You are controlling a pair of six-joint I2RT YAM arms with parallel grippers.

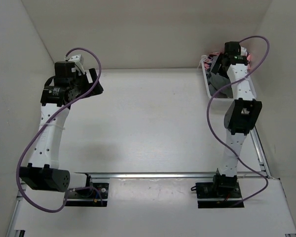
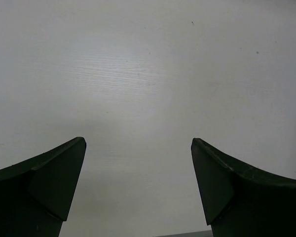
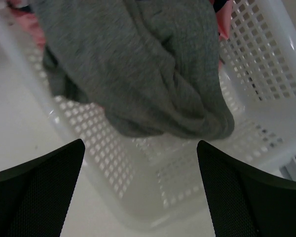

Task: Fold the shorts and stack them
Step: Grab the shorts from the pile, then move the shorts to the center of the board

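Dark grey shorts [image 3: 138, 64] lie bunched in a white perforated basket [image 3: 266, 64]. Pink cloth [image 3: 223, 22] peeks out from under them at both sides. My right gripper [image 3: 140, 148] hovers open just above the basket's near corner, apart from the cloth, with nothing between its fingers [image 3: 44, 187]. From above, the basket [image 1: 206, 81] stands at the far right with grey shorts [image 1: 218, 83] under my right gripper [image 1: 218, 66]. My left gripper [image 1: 91, 81] is at the far left, open over bare table [image 2: 138, 74] in the left wrist view, holding nothing.
White walls close in the table [image 1: 153, 118] at the back and on both sides. A metal rail [image 1: 158, 175] runs along the near edge between the arm bases, and another runs down the right side by the basket. Purple cables loop off both arms.
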